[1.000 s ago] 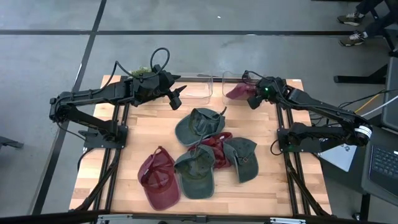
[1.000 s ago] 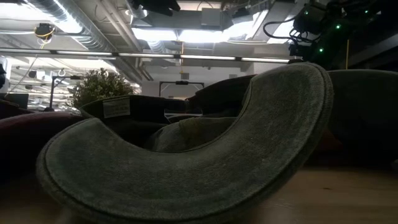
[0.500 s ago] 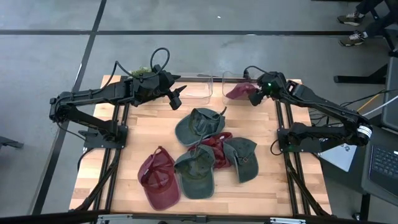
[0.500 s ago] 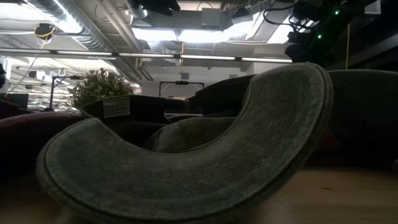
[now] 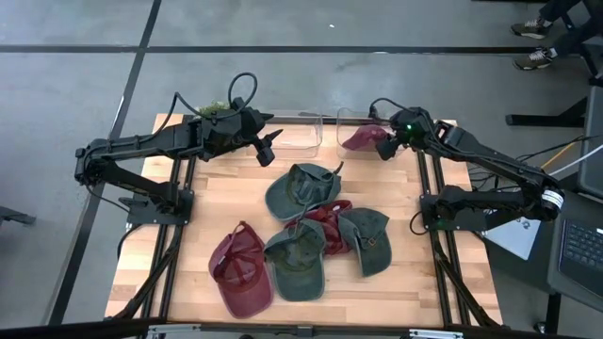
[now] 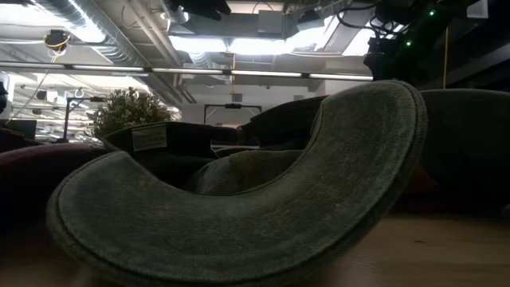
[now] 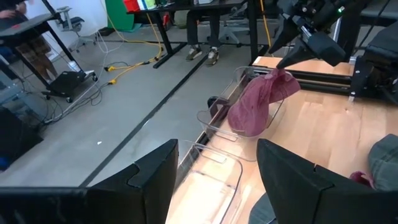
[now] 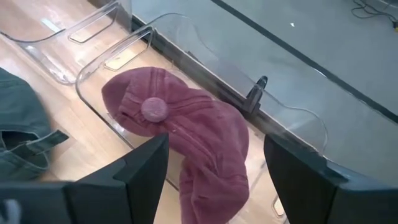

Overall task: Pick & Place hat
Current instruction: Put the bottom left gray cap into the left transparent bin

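Since a sec ago my right gripper lifted slightly; jaws wide, holding nothing, above maroon hat lying in clear bin at table's far edge. Left gripper parked by other bin, jaws wide, empty.

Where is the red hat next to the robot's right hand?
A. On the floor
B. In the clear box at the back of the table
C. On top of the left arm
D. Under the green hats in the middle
B: the red hat lies in the clear bin at the table's back edge, with the open right gripper right above it.
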Robot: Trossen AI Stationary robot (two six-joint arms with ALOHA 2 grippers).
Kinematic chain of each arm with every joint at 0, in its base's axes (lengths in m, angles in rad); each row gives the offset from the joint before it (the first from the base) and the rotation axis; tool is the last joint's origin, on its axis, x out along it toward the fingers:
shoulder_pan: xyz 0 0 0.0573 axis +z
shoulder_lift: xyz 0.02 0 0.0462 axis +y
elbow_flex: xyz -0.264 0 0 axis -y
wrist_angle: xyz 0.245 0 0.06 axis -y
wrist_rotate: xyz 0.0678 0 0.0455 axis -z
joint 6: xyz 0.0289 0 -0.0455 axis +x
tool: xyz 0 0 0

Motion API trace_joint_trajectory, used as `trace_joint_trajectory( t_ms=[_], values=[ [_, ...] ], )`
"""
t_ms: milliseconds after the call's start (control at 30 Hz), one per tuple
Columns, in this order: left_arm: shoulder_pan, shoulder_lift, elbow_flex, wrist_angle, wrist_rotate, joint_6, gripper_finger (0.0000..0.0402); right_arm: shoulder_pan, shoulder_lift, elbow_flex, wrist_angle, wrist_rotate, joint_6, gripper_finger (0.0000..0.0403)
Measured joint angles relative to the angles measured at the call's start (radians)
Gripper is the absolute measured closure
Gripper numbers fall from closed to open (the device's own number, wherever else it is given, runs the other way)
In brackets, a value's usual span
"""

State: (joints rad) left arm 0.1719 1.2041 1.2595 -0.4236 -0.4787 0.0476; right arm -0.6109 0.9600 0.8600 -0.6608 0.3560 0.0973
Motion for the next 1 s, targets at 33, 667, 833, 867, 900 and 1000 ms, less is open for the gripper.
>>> trace_joint_trajectory(
  t_ms=[33,667,833,867,900,1000],
  values=[
    [0.0,0.0,0.0,0.0,-0.001,0.0,0.0187,0.0,0.0,0.0,0.005,0.008,-0.001,0.0143],
    [0.0,0.0,0.0,0.0,-0.017,0.001,0.0187,0.0,0.0,0.0,0.042,-0.018,0.009,0.0143],
    [0.0,0.0,0.0,0.0,-0.017,0.001,0.0187,0.0,-0.003,0.0,0.042,-0.062,0.031,0.0143],
    [0.0,0.0,0.0,0.0,-0.017,0.001,0.0187,0.0,-0.006,0.0,0.042,-0.069,0.031,0.0143],
    [0.0,0.0,0.0,0.0,-0.017,0.001,0.0187,0.0,-0.009,0.0,0.042,-0.072,0.034,0.0143],
    [0.0,0.0,0.0,0.0,-0.017,0.001,0.0187,0.0,-0.025,0.0,0.042,-0.091,0.058,0.0143]
  ],
)
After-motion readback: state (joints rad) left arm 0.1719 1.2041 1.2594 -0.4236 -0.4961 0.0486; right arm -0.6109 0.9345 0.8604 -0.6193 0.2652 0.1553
